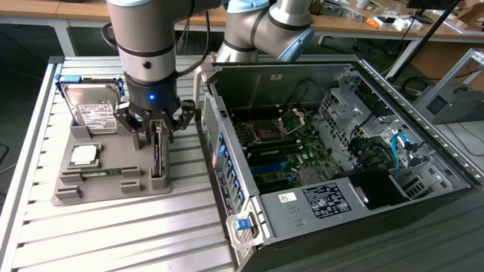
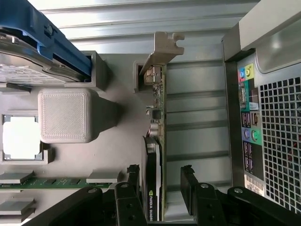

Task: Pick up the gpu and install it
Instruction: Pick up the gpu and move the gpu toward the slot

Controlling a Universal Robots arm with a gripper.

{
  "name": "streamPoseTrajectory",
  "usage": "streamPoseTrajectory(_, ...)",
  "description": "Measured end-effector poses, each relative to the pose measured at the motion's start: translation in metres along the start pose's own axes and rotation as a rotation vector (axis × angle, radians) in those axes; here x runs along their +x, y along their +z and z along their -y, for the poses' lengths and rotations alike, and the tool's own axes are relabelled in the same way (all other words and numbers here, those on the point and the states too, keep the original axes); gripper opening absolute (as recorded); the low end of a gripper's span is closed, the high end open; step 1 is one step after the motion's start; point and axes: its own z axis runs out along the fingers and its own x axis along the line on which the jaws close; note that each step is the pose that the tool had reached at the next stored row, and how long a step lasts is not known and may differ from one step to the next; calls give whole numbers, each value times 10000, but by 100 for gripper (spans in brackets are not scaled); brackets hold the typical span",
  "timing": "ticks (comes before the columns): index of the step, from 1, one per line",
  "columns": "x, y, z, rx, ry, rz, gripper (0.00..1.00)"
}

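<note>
On gray tray [image 1: 110, 191]: gpu [image 1: 157, 156] upright; hard drive [image 1: 94, 110], processor [image 1: 83, 154] nearby.

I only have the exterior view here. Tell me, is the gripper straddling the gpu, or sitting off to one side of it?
Observer: Straddling. In the wrist view the gripper is open, with one finger on each face of the gpu, which stands on edge in the grey holder.
Operator: Are the fingers touching it?
Observer: One finger stands clear, with a visible gap to the card. The other finger is close to the card's black cooler side, and I cannot tell whether it touches.
Operator: Which end has the bracket?
Observer: The silver bracket is at the end away from the fingers.
</note>
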Motion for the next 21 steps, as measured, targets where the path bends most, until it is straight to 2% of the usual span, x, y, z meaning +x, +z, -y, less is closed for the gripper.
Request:
streamPoseTrajectory(14,3,76,-6,6,2,0,48)
streamPoseTrajectory(21,8,100,-69,12,0,2,48)
